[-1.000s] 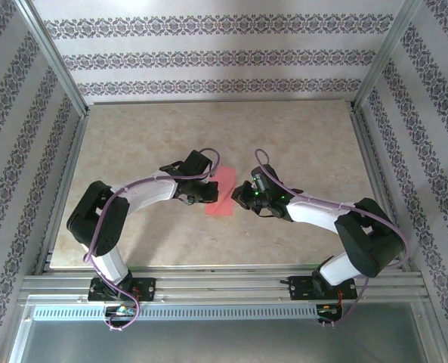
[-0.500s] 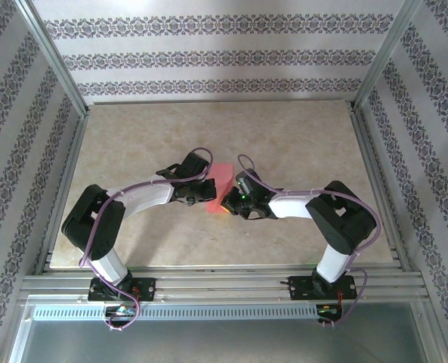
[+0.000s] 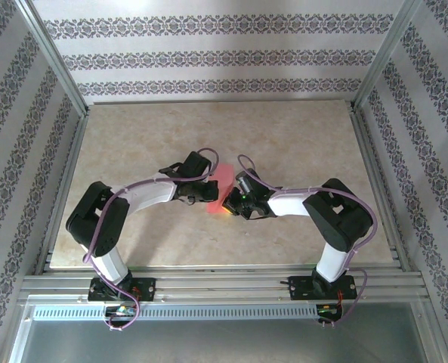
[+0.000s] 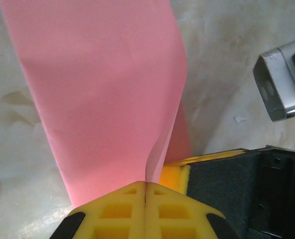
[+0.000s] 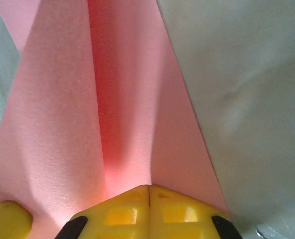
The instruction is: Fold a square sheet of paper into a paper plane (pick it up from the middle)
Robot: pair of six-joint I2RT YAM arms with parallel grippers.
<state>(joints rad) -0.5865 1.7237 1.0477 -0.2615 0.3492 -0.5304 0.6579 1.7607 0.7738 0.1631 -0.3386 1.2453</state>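
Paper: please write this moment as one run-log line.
paper: bent, held between both grippers | left gripper: shut on paper | right gripper: shut on paper

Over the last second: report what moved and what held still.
The right tool came down and slightly left with the paper, its arm's elbow folding in toward the centre; it is shut on the paper's near end. The paper looks more bowed between the tools. The left tool stayed shut on the paper, its arm barely shifting.
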